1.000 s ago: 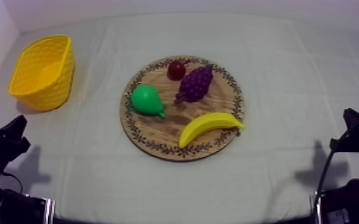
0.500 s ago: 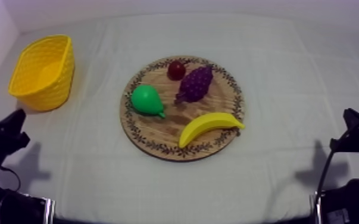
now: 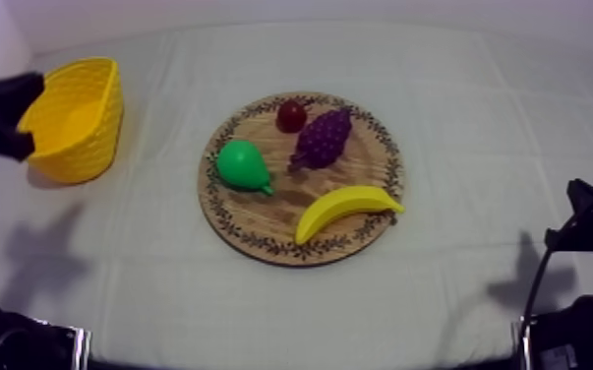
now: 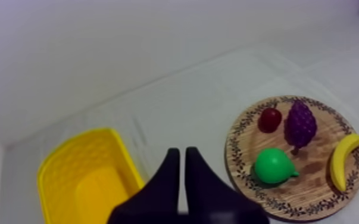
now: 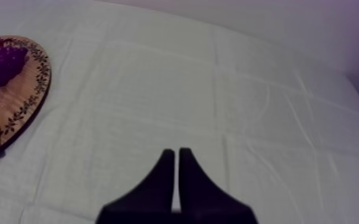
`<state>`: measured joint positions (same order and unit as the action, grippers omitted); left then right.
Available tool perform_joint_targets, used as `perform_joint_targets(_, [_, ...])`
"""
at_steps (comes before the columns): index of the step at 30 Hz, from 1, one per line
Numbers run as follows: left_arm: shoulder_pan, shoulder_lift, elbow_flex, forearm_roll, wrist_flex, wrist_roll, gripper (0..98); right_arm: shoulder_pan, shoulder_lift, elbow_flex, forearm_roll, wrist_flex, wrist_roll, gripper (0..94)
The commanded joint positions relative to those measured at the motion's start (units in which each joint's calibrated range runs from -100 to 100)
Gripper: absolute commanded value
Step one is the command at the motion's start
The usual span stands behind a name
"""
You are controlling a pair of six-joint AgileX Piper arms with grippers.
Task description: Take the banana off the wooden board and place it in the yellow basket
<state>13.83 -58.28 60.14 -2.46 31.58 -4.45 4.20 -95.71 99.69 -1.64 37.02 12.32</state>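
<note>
The yellow banana (image 3: pixel 344 210) lies on the front right part of the round wooden board (image 3: pixel 261 224), its tip over the patterned rim. The yellow basket (image 3: pixel 74 118) stands at the far left. My left gripper (image 3: pixel 10 113) hovers at the basket's left side; in the left wrist view its fingers (image 4: pixel 181 154) lie together, shut on nothing, beside the basket (image 4: pixel 86 179), with the banana (image 4: pixel 343 161) far off on the board. My right gripper (image 3: pixel 580 212) rests low at the right edge, its fingers (image 5: pixel 174 154) shut over bare cloth.
A green pear (image 3: pixel 243 164), purple grapes (image 3: pixel 323 138) and a small red fruit (image 3: pixel 291 115) share the board behind the banana. Open cloth lies between the board and the basket, and around the right arm.
My left arm has risen from the lower left edge to the upper left, ending beside the basket. The right arm and all the fruit have stayed put.
</note>
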Motion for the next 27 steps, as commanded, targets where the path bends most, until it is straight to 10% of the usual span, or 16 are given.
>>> perform_joint_targets(1, [2.5, 14.6, -18.4, 0.07, 4.1, -3.6, 2.7, 0.0, 0.0, 0.0, 0.0, 0.0, 0.0, 0.6])
perform_joint_targets(7, [6.8, 30.2, -31.7, 0.18, 10.8, -10.3, 5.9, 0.0, 0.0, 0.0, 0.0, 0.0, 0.0, 0.6])
perform_joint_targets(15, [8.7, 47.6, -43.1, 5.9, 18.1, -20.4, 6.5, 0.0, 0.0, 0.0, 0.0, 0.0, 0.0, 0.6])
perform_joint_targets(27, [13.1, 58.3, -52.0, 8.02, 31.1, -21.4, 7.4, -0.1, 0.0, 0.0, 0.0, 0.0, 0.0, 0.6])
